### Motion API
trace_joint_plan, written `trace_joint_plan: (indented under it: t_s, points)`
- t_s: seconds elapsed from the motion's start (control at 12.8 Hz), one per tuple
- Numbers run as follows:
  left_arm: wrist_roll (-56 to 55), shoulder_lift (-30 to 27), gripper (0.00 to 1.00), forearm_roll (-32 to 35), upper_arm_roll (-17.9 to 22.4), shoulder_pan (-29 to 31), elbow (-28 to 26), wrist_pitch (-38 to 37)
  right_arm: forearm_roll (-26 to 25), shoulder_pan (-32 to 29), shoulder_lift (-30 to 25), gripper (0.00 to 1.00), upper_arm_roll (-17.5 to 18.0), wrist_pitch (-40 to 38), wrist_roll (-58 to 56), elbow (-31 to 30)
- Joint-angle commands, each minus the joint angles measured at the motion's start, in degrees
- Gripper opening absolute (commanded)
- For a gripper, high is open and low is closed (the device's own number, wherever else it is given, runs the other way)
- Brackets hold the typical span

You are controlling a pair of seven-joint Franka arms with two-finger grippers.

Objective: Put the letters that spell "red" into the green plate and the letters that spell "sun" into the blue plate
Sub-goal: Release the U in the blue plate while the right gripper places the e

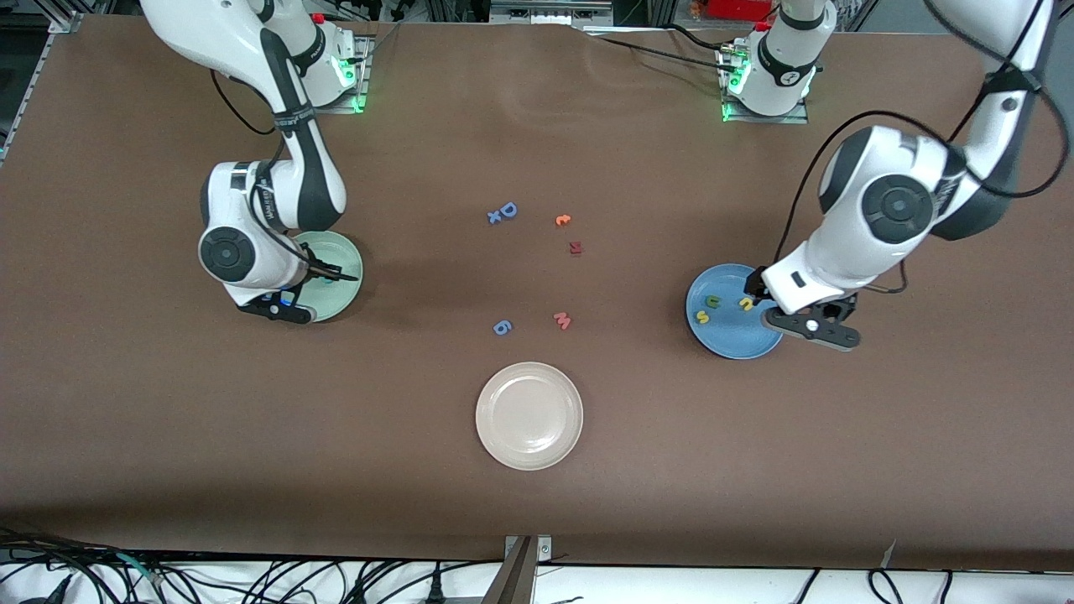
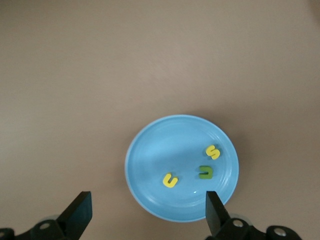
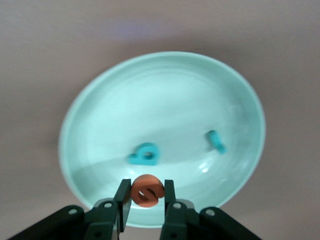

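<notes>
The green plate [image 1: 342, 270] lies toward the right arm's end of the table. In the right wrist view a teal "d" [image 3: 145, 155] and a thin teal "r" [image 3: 216, 141] rest in the green plate [image 3: 165, 75]. My right gripper [image 1: 281, 302] [image 3: 146, 192] hangs over this plate's rim, shut on the orange "e" [image 3: 147, 190]. Toward the left arm's end, the blue plate [image 1: 730, 340] [image 2: 170, 145] holds a yellow "s" [image 2: 213, 151] [image 1: 702, 317], a green arch [image 2: 205, 172] [image 1: 712, 300] and a yellow arch [image 2: 170, 180] [image 1: 746, 303]. My left gripper [image 1: 810, 323] [image 2: 147, 215] is open and empty above that plate's edge.
A cream-white plate [image 1: 529, 415] sits mid-table, nearest the front camera. Loose letters lie between the two coloured plates: a blue "D" [image 1: 507, 210], a small orange letter [image 1: 563, 220], a dark red one [image 1: 575, 247], a pinkish "w" [image 1: 562, 320] and a blue "6" [image 1: 501, 327].
</notes>
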Motion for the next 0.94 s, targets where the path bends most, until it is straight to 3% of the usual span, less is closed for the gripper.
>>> trace_joint_plan:
  t_s: [0.0, 0.23, 0.39, 0.63, 0.86]
  points:
    - [-5.30, 1.75, 1.00, -1.06, -0.02, -0.34, 8.05, -5.68, 0.66, -0.98, 0.00, 0.26, -1.00, 0.01, -5.94, -2.60]
    - [-8.39, 1.66, 1.00, -1.15, -0.02, -0.16, 15.08, -12.96, 0.76, -1.77, 0.62, 0.32, -1.00, 0.37, -7.98, -3.13]
    - [-8.40, 1.48, 1.00, -3.24, -0.02, -0.07, 20.52, -19.73, 0.84, -1.78, 0.62, 0.69, -1.00, 0.37, -7.98, -3.13]
    - [-8.40, 1.22, 1.00, -4.93, 0.16, 0.72, 24.85, -23.27, 0.93, -1.78, 0.01, 0.93, -1.00, 0.02, -7.98, -2.52]
    - [-8.22, -0.27, 1.00, -9.03, -0.01, 4.13, 24.95, -23.62, 0.93, -1.78, -3.84, 0.98, -1.70, -1.64, -7.80, -1.29]
